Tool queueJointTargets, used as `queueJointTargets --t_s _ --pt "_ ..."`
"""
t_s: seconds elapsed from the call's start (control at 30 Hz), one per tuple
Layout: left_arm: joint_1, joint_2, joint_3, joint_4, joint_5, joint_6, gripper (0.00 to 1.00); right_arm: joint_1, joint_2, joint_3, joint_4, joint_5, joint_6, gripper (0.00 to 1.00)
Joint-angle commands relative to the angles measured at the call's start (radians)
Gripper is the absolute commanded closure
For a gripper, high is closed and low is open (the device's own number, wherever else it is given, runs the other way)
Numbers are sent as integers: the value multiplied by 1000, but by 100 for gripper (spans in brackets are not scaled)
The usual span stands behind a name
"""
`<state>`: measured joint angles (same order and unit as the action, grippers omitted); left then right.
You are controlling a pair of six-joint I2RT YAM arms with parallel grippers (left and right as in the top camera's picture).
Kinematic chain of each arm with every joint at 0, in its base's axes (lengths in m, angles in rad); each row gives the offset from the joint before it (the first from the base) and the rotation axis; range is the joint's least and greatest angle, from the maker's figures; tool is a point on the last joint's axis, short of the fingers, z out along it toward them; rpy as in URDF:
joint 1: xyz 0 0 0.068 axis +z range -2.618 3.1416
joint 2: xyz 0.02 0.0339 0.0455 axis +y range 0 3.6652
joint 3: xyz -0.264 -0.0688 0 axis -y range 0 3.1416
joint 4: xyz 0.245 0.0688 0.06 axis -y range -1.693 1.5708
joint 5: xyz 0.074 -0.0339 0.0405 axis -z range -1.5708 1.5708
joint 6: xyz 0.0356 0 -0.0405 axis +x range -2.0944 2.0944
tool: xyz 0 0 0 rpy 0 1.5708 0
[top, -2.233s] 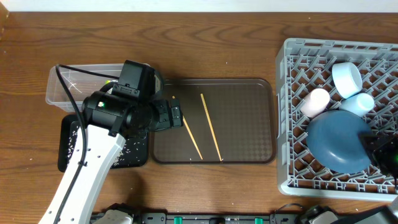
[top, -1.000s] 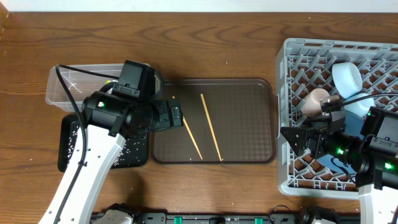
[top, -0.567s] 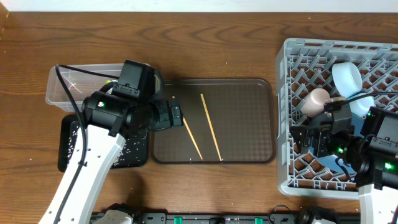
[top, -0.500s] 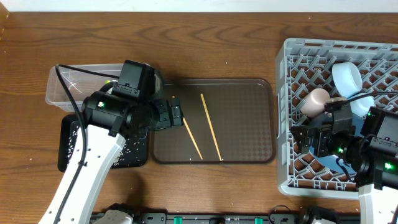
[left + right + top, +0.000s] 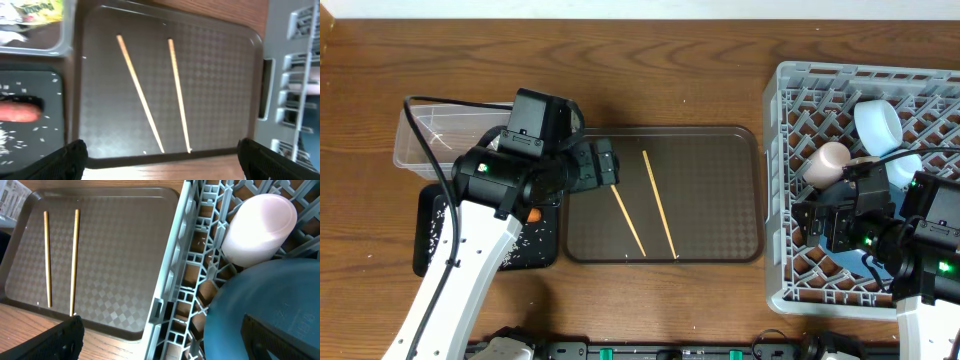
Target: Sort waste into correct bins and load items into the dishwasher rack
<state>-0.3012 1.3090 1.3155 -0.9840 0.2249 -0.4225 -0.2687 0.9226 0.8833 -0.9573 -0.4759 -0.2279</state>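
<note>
- Chopsticks (image 5: 658,205), two of them, lie apart and roughly parallel on the brown tray (image 5: 720,190), not yet loaded. They look like the last things left for the rack (image 5: 782,180).
- Left gripper (image 5: 162,145) hovers over the tray's left part, jaws spread wide with nothing between them.
- Right gripper (image 5: 162,322) hangs over the rack's left side, jaws also wide apart and empty, close above the blue plate (image 5: 265,310) and near the pink cup (image 5: 260,227).
- Waste looks sorted: an orange sausage piece (image 5: 17,111) and rice grains lie on the black tray (image 5: 30,85), and a yellow wrapper (image 5: 35,7) sits in the clear tub (image 5: 420,140).
- Risk one: the sticks are thin and lie flat, so the fingers may scrape the tray or close above a stick and miss it.
- Risk two: taking one stick could knock the other askew or roll it to the rim.
- Risk three: the rack floor is open lattice, so a stick released along a gap may drop through.
- Risk four: the right arm sits low among the crockery, and a careless swing could tip the cup.
</note>
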Motion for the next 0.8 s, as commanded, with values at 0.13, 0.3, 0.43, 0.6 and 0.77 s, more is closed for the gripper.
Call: queueJointTargets --t_s 0.13,0.3,0.43,0.6,0.77 --pt "5 62 12 -3 -106 -101 1 7 0 19 0 2 -13 1" --pt "5 163 12 3 -106 -108 1 7 0 19 0 2 -13 1" --pt "6 262 12 10 -106 -107 1 7 0 19 0 2 -13 1" --pt "5 381 12 52 -106 -108 4 7 0 19 0 2 -13 1" --pt "4 462 12 74 -95 -108 5 7 0 19 0 2 -13 1"
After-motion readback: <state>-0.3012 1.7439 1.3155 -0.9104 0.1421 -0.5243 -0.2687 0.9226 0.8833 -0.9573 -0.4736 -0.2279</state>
